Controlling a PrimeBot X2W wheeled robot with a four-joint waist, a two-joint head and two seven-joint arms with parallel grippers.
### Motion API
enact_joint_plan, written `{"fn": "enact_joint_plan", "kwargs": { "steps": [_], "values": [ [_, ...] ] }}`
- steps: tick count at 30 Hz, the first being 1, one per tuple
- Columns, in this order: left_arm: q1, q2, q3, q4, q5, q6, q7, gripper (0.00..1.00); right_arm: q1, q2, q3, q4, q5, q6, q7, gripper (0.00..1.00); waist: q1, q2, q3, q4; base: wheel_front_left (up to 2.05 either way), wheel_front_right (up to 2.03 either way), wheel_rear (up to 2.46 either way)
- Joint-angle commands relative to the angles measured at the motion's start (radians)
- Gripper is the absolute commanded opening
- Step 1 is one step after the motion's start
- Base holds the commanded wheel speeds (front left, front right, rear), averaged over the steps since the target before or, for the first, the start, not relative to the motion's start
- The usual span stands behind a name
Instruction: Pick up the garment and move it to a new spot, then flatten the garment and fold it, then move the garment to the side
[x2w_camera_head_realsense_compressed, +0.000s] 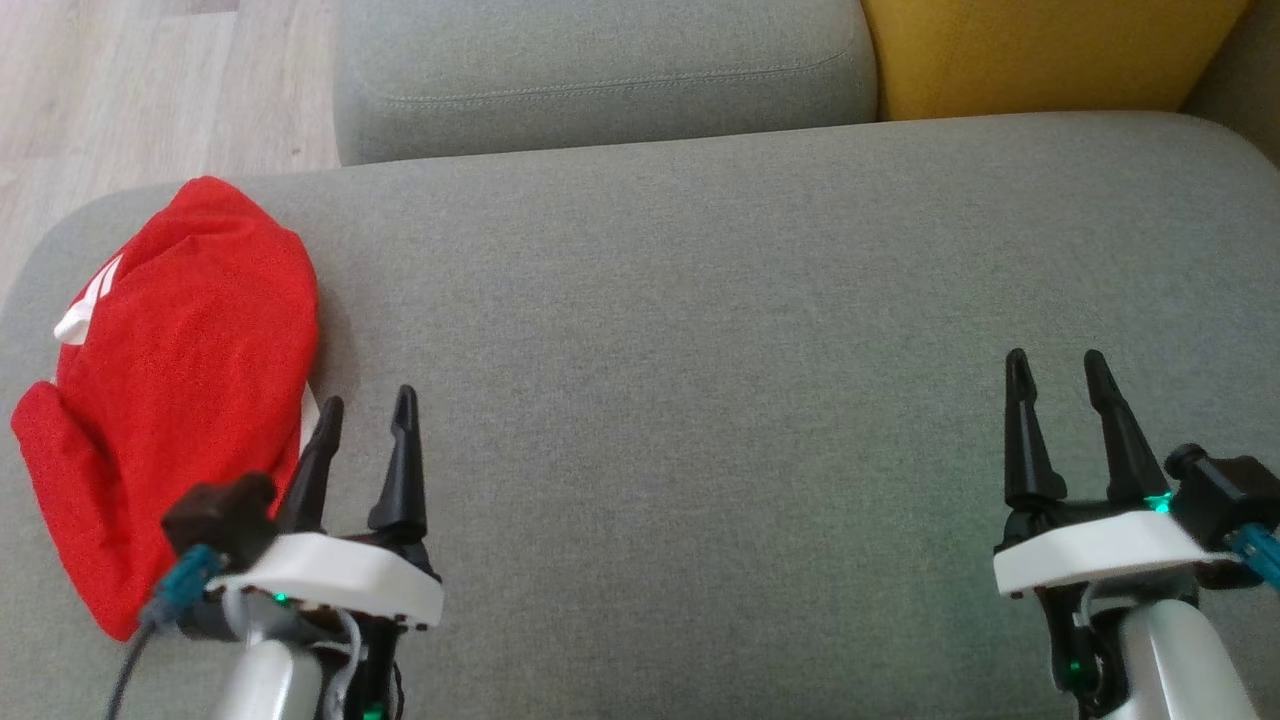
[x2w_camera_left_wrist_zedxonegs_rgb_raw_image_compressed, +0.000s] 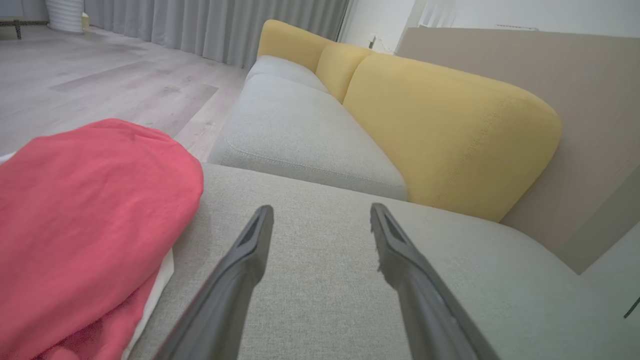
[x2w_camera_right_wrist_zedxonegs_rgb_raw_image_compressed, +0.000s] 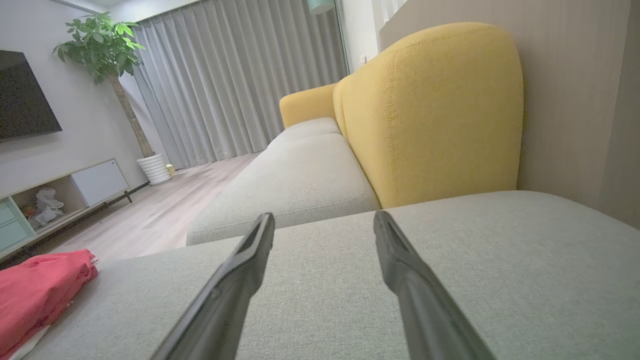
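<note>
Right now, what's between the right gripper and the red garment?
In the head view, mostly bare grey seat cushion. The open left gripper stands just beside the red garment, on the side facing the right gripper. Nothing else lies on that stretch.

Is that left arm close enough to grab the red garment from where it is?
Probably yes. The left gripper is open right beside the red garment on the grey cushion, and nothing lies between them; a sideways move towards it should do.
</note>
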Motion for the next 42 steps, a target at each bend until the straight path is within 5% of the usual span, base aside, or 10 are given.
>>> {"fn": "enact_joint_plan", "kwargs": {
  "steps": [1, 17, 28, 42],
  "values": [
    [-0.063, 0.024, 0.005, -0.035, 0.039, 0.017, -0.019, 1.0, -0.041, -0.003, 0.022, -0.035, -0.042, 0.006, -0.015, 1.0, 0.0, 0.0, -0.001, 0.0, 0.0, 0.0, 0.0],
    [-0.077, 0.068, -0.096, -0.03, 0.166, 0.114, -0.065, 1.0, -0.044, -0.004, 0.064, 0.023, -0.103, 0.007, -0.062, 1.0, 0.0, 0.0, -0.006, 0.007, 0.0, 0.0, 0.0],
    [-0.045, 0.013, -0.028, -0.009, 0.202, 0.061, -0.097, 1.0, -0.057, -0.005, 0.098, 0.083, -0.017, 0.007, -0.095, 1.0, 0.0, 0.0, -0.011, 0.005, 0.0, 0.0, 0.0],
    [-0.039, -0.03, 0.017, 0.021, 0.344, 0.006, -0.126, 1.0, -0.077, -0.005, 0.119, 0.109, -0.074, 0.008, -0.124, 1.0, 0.0, 0.0, -0.017, 0.005, 0.0, 0.0, 0.0]
  ]
}}
